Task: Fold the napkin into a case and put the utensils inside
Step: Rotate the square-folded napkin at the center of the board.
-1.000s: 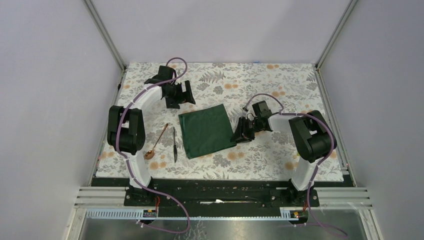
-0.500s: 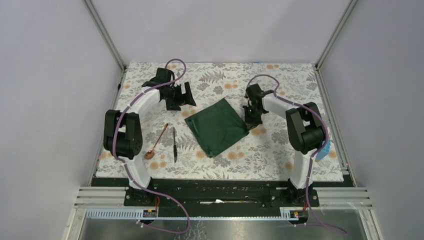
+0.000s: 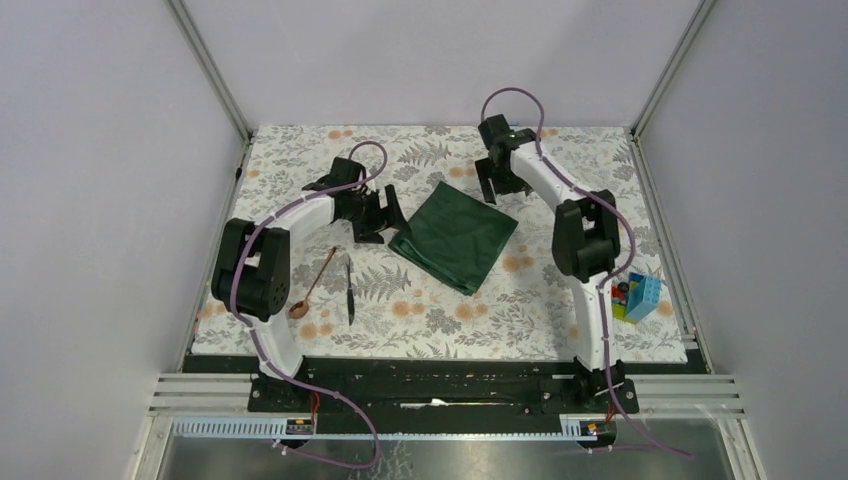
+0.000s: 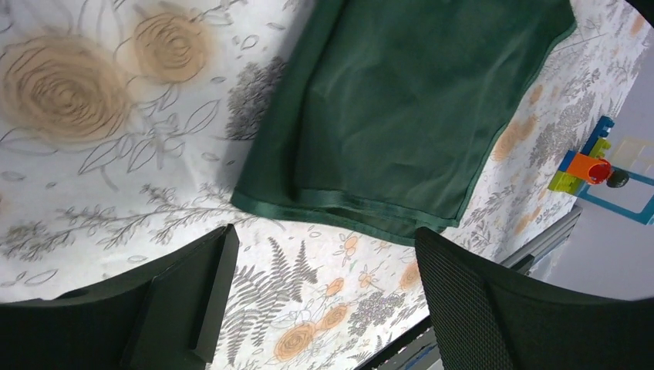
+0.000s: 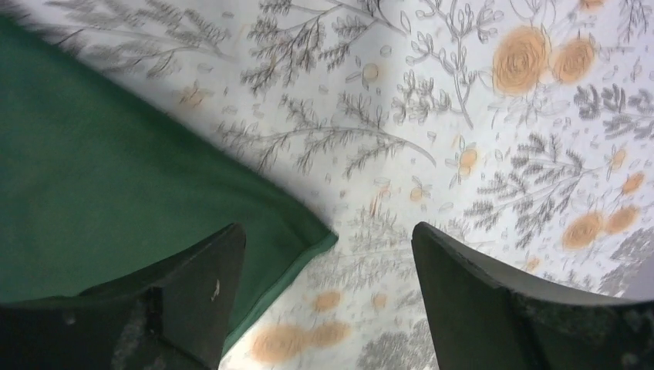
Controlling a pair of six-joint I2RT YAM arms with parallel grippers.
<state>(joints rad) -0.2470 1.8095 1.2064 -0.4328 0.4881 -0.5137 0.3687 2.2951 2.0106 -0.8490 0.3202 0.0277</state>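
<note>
The dark green napkin (image 3: 455,236) lies flat on the floral tablecloth (image 3: 520,300), turned like a diamond. My left gripper (image 3: 384,213) is open at its left corner; in the left wrist view the napkin (image 4: 401,100) has its hemmed edge just beyond the open gripper (image 4: 324,235). My right gripper (image 3: 496,184) is open above the far right corner. In the right wrist view that corner of the napkin (image 5: 116,185) lies on the cloth between the spread fingers of the gripper (image 5: 325,231). The copper spoon (image 3: 313,284) and black knife (image 3: 350,290) lie side by side, left of the napkin.
Bright toy blocks (image 3: 636,297) sit at the tablecloth's right edge, also seen in the left wrist view (image 4: 588,165). Frame posts and grey walls enclose the table. The metal rail (image 3: 440,385) runs along the near edge.
The right gripper dragged the napkin's corner toward the far side, turning the cloth, then opened and let go. The left gripper moved nearer, down to the napkin's left corner.
</note>
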